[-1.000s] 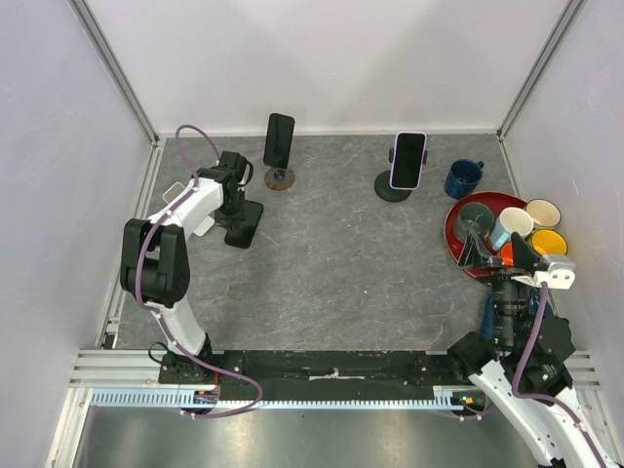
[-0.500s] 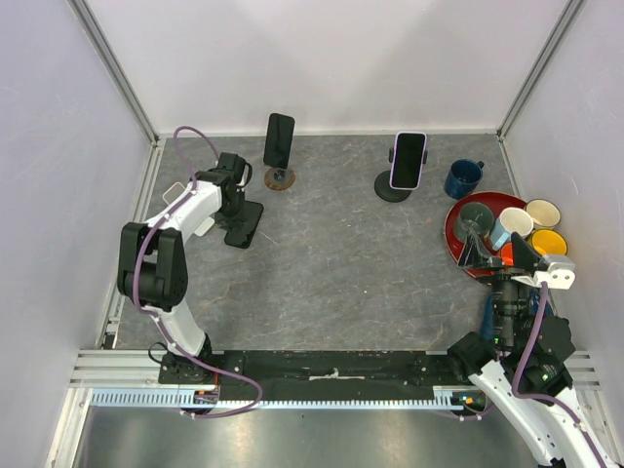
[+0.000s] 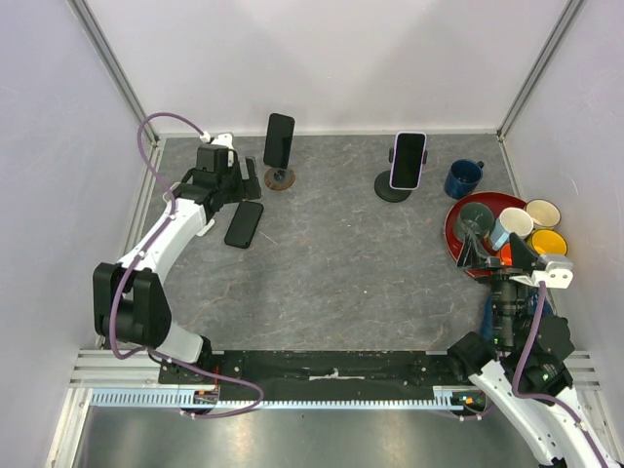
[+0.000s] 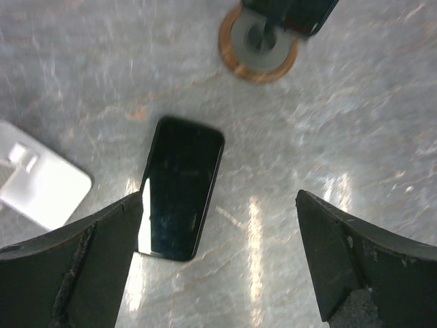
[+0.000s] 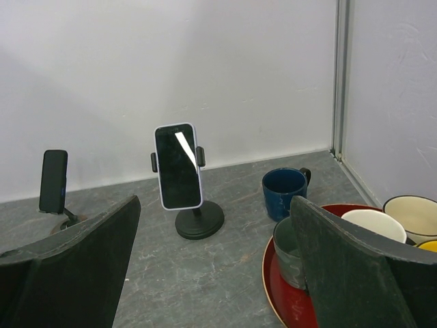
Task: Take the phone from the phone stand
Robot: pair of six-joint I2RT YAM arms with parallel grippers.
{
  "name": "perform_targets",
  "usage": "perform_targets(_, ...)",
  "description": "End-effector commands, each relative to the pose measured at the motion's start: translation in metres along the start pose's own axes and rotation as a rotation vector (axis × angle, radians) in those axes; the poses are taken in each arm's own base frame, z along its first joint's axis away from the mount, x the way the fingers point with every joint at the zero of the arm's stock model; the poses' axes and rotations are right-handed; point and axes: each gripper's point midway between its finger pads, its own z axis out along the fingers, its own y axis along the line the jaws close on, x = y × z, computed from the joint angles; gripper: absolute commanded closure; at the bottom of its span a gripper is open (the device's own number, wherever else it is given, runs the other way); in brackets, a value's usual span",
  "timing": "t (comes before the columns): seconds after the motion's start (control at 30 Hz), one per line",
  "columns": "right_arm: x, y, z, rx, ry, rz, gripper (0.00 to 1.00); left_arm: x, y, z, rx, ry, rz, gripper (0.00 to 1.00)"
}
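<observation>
Release noted: left hand [image 4: 218, 205] has lifted off the black phone [image 3: 244, 223], its fingers now spread wide and empty. Phone lies flat on the counter [image 3: 331, 263], near but apart from the round-based stand [image 3: 280, 177]. Right hand [image 5: 212, 212] is idle, likewise wide, holding nothing. Judged: removal not yet complete.

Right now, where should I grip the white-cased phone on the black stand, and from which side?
Probably the top edge of the white-cased phone, from above, pinching front and back: it stands nearly upright, and the clamps of the black stand occupy its long edges.
</observation>
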Motion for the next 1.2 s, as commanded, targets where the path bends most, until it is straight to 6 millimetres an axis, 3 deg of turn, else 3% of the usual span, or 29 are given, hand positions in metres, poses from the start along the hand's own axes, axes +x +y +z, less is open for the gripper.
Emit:
perform_targets(0.0,-0.015,-0.003,-0.002,0.012,-0.030,0.027,0.02,-0.060,-0.025,-0.011,0.117,-0.244,-0.037,0.00)
perform_targets(0.13,-0.014,-0.003,-0.002,0.009,-0.027,0.025,0.02,-0.081,-0.033,-0.010,0.153,-0.319,-0.024,0.00)
perform_targets(0.3,-0.013,-0.003,-0.001,0.012,-0.026,0.024,0.02,-0.094,-0.049,0.008,0.220,-0.337,0.019,0.00)
perform_targets(0.33,-0.014,-0.003,-0.002,0.014,-0.027,0.025,0.02,-0.106,-0.055,0.008,0.244,-0.380,0.026,0.00)
perform_targets(0.4,-0.013,-0.003,-0.001,0.011,-0.025,0.025,0.02,-0.105,-0.057,0.023,0.248,-0.370,0.040,0.00)
perform_targets(0.47,-0.014,-0.003,-0.002,0.009,-0.027,0.027,0.02,-0.117,-0.063,0.029,0.268,-0.389,0.053,0.00)
perform_targets(0.5,-0.013,-0.002,-0.002,0.005,-0.024,0.024,0.02,-0.113,-0.064,0.042,0.269,-0.368,0.071,0.00)
perform_targets(0.67,-0.015,0.000,-0.002,-0.004,-0.025,0.032,0.02,-0.134,-0.070,0.062,0.284,-0.454,0.136,0.00)
perform_targets(0.83,-0.013,0.001,-0.002,-0.007,-0.025,0.027,0.02,-0.143,-0.066,0.093,0.241,-0.485,0.192,0.00)
perform_targets(0.97,-0.013,0.000,-0.001,-0.007,-0.027,0.025,0.02,-0.146,-0.073,0.108,0.269,-0.483,0.201,0.00)
perform_targets(1.17,-0.011,0.001,-0.001,-0.009,-0.026,0.023,0.02,-0.153,-0.087,0.119,0.329,-0.496,0.207,0.00)
